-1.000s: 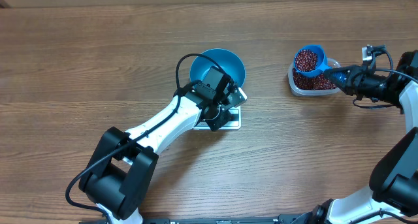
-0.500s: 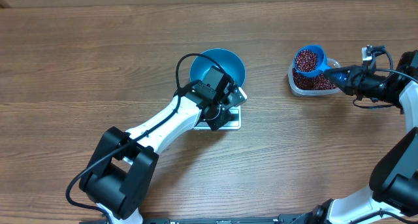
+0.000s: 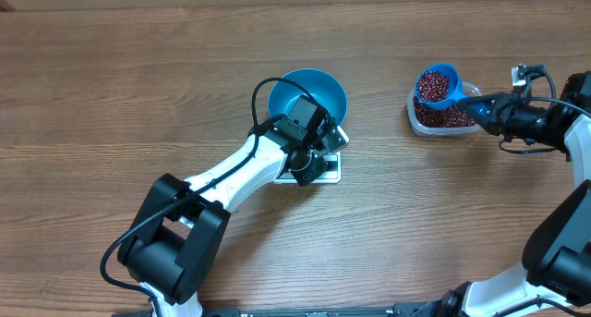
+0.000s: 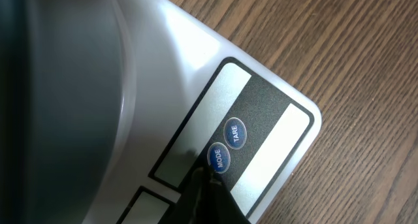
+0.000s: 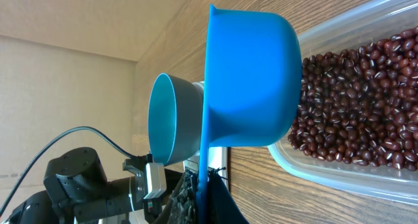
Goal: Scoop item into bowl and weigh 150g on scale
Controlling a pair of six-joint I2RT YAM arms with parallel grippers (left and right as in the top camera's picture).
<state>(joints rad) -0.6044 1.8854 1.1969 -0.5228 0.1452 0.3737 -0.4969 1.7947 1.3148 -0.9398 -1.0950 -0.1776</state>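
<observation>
A brown wood-grain tabletop (image 3: 138,95) fills the overhead view. The white-and-black left arm (image 3: 231,174) reaches in from the near left edge towards the centre. The dark right arm (image 3: 554,123) comes in from the right edge.

A round, deep, light blue bowl (image 3: 323,86) sits on the far part of a small flat white rectangular kitchen scale (image 3: 325,171) at the centre. Well apart to the right stands a clear rounded-rectangular plastic tub (image 3: 417,114).

A small blue long-handled scoop (image 5: 251,80), partly full, is held over the far end of the tub. The right claw (image 5: 199,198) is clamped on its handle.

The left claw (image 4: 206,191) is closed to a single dark tip with nothing between its fingers. It points down at the scale's grey panel, at the edge of a round blue MODE button (image 4: 219,158), just beside a matching TARE button (image 4: 235,132).

Glossy dark red-brown beans (image 5: 353,106) lie in the tub and in the scoop.
</observation>
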